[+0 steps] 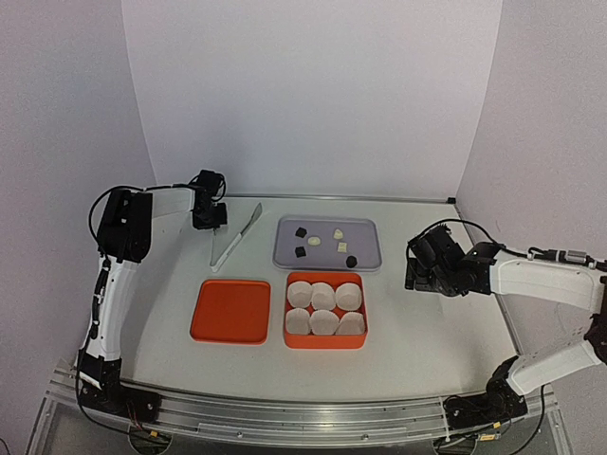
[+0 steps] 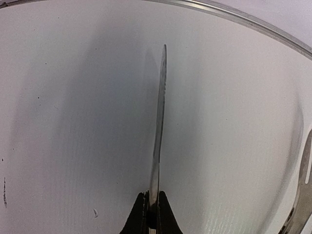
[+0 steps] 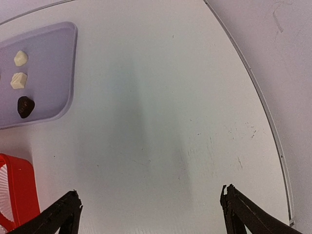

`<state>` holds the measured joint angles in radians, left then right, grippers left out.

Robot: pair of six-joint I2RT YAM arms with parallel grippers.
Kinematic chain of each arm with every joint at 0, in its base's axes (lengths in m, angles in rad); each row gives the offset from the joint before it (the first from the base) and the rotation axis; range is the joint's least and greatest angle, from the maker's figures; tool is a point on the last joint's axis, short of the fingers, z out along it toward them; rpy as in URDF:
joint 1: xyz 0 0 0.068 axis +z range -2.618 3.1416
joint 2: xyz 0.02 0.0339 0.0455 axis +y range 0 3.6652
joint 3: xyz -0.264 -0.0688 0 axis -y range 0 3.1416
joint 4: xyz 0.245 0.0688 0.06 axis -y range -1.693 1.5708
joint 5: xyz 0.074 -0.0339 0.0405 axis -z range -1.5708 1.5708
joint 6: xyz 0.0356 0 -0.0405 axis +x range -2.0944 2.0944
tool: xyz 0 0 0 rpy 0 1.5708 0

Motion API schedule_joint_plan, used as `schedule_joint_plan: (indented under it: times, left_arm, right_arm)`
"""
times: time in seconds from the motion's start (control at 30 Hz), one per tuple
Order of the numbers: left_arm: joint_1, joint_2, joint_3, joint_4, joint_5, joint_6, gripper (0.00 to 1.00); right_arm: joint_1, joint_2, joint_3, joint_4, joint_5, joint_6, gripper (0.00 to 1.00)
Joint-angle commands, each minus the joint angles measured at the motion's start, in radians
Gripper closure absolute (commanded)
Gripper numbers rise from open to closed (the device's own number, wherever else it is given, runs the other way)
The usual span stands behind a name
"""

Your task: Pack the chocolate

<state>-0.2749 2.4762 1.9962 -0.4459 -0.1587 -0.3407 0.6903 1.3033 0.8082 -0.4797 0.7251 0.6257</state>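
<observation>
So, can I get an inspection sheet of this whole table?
Surface: white table, faint specks.
Job's things: six chocolates, three dark, three white, on a grey tray; orange box holding six paper cups; orange lid beside it.
Clutter: nothing seen.
Hands: left hand shut on a thin metal tool; right hand open, empty.
Cables: black cable loops out on both sides.
Surroundings: plain white walls.
</observation>
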Motion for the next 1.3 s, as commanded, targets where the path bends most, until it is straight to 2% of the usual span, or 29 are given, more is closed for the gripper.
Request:
schedule_joint_plan:
  times: [0.0,0.13,0.27,0.4,0.5,0.53,0.63,0.77,0.93,1.27]
  left_arm:
    - [0.003,-0.032,0.109,-0.040,0.043,-0.043,1.00]
    - [0.003,-0.143,0.140,0.000,0.118,-0.120,1.00]
    - [0.003,-0.324,-0.005,0.159,0.298,-0.229,1.00]
    - [0.003,-0.553,-0.276,0.427,0.492,-0.370,1.00]
    - [-0.003,-0.745,-0.535,0.758,0.634,-0.543,1.00]
    - [-0.009,-0.795,-0.634,0.896,0.651,-0.585,1.00]
    - [-0.041,-0.913,-0.754,1.029,0.645,-0.654,1.00]
    - [-0.091,-1.004,-0.860,1.145,0.623,-0.714,1.00]
    - [-0.161,-1.045,-0.915,1.221,0.587,-0.741,1.00]
    - [-0.235,-1.025,-1.009,1.423,0.491,-0.876,1.00]
  right_arm:
    - [0.001,-0.021,0.049,0.004,0.050,0.045,0.02]
    - [0.000,-0.005,0.159,0.008,-0.063,-0.110,0.02]
    - [0.000,0.001,0.224,0.078,-0.344,-0.195,0.02]
    - [0.000,-0.014,0.182,0.318,-0.691,-0.201,0.05]
    - [0.006,0.024,0.154,0.574,-1.030,-0.173,0.04]
    - [0.011,0.048,0.155,0.647,-1.113,-0.139,0.04]
    - [0.048,0.136,0.186,0.869,-1.294,-0.073,0.04]
    - [0.117,0.258,0.273,1.033,-1.396,-0.064,0.02]
    - [0.159,0.380,0.409,1.069,-1.437,-0.071,0.02]
    - [0.199,0.533,0.558,1.134,-1.383,-0.052,0.03]
